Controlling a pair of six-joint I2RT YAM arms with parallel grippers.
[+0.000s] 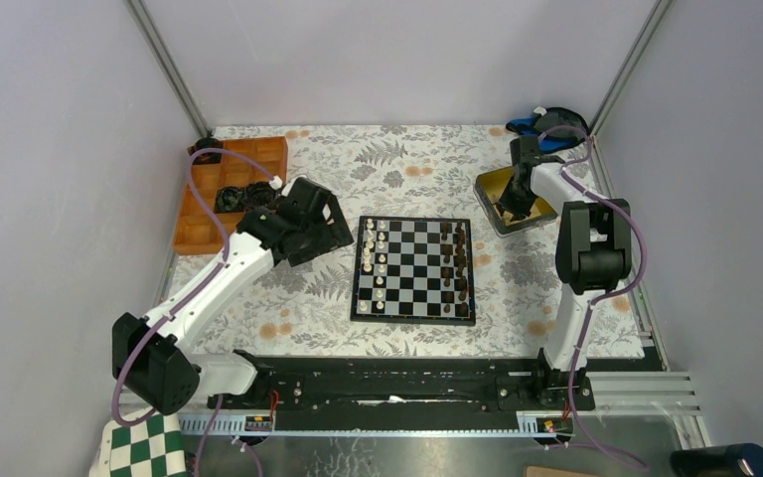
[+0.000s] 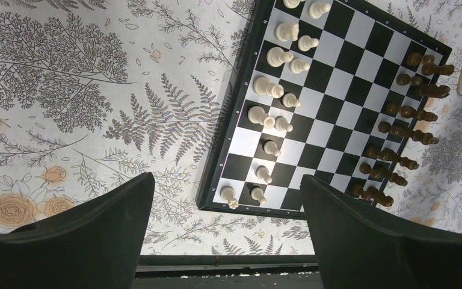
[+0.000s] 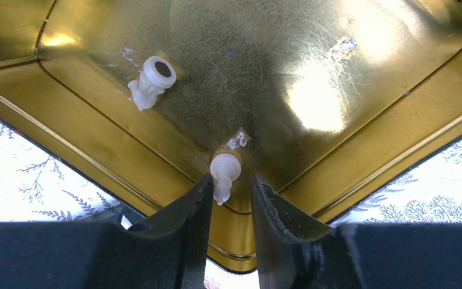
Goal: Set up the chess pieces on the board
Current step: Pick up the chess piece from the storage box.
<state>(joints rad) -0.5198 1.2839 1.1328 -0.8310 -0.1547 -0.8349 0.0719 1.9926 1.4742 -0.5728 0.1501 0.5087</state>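
Top view: right gripper point(image 1: 515, 204) fingertips lost against the gold tray point(image 1: 492, 182), tray contents unreadable there. Left wrist view: board point(image 2: 331, 114) cut off at the top edge, one corner out of frame. Green-and-white checkered board point(image 1: 144, 447) clipped at the bottom of the top view.

Right wrist view: two white chess pieces lying on their sides in the tray, one point(image 3: 152, 78) with hollow base toward the camera, the other point(image 3: 224, 171) in a tray corner between the fingers point(image 3: 186, 205) of the right gripper point(image 3: 231, 180). Jaws partly apart, sliver of gap beside the piece, not clamped.

Left gripper point(image 2: 227, 180) spread wide, holding nothing, hovering over floral cloth point(image 2: 66, 90) left of the board.

Board mid-table, black frame, black and pale grey squares. More white chess pieces point(image 1: 376, 260), tiny and cream, in two columns along its left side, bare squares beside the corner piece. Dark brown pieces point(image 1: 454, 263) along the right side.
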